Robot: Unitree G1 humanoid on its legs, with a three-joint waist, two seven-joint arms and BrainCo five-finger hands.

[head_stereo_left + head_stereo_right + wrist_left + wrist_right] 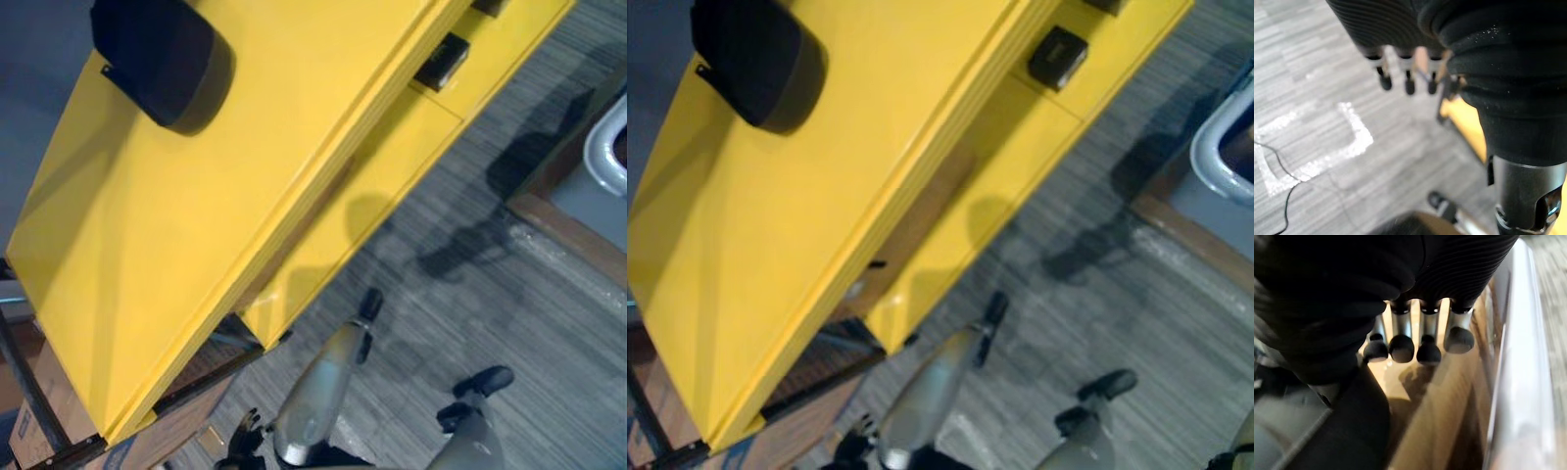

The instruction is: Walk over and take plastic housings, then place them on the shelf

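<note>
Shelf unit point(245, 196) in bright yellow carries a large rounded plastic housing point(157, 59), dark and upright, near the far left corner of its top board. A small boxy housing point(443, 61), also black, lies on the lower tier point(392, 166) close to its front edge. Neither piece touches the other, and no lettering on either can be read.

At the right edge of the eye views, a grey bin point(1215, 137) stands on a wood-edged platform point(558, 220). Its inside looks brownish, and what it holds cannot be told. A cardboard box point(39, 431) sits under the shelf unit's near end, its printed patch too small to read.

Away from the shelf unit, the robot's left hand point(1386, 29) hangs over the grey carpet floor point(1312, 58) beside a white tape mark point(1356, 142), its fingers point(1409, 85) loose and holding nothing. The right hand point(1449, 269) hangs over a tan surface point(1449, 396) next to a pale grey rim point(1520, 357), its fingers point(1401, 346) nearly shut and equally empty.
</note>
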